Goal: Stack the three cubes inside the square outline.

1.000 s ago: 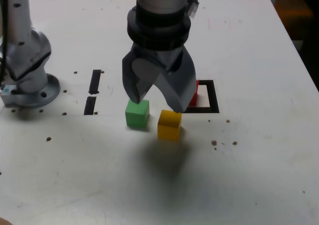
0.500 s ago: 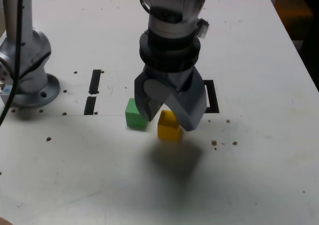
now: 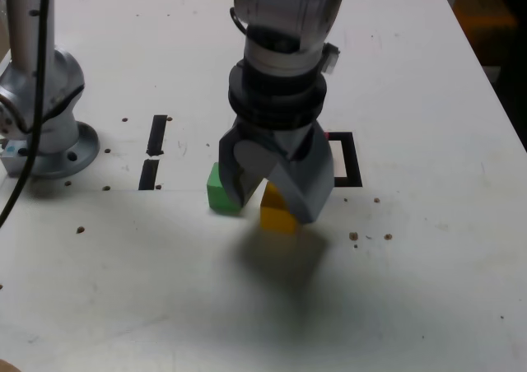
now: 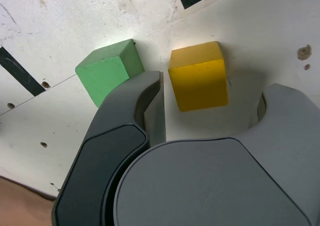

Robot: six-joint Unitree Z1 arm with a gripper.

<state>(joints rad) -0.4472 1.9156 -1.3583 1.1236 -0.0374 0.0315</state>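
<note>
Lowered since earlier, end effector [image 3: 270, 203] straddles yellow cube [image 4: 198, 76] (fingers apart, not gripping), beside green cube [image 4: 109, 71].

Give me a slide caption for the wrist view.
Open gripper straddles the yellow cube, green cube just outside one finger.

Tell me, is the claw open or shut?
Open. The claw straddles the yellow block, with white table showing on both sides of it.

White table [image 3: 428, 290], speckled with small holes. On it sit the green cube [image 3: 216, 192] and yellow cube [image 3: 277, 215], near the square outline [image 3: 349, 165]. Two black tape strips [image 3: 154, 150] lie toward the exterior view's left.
</note>
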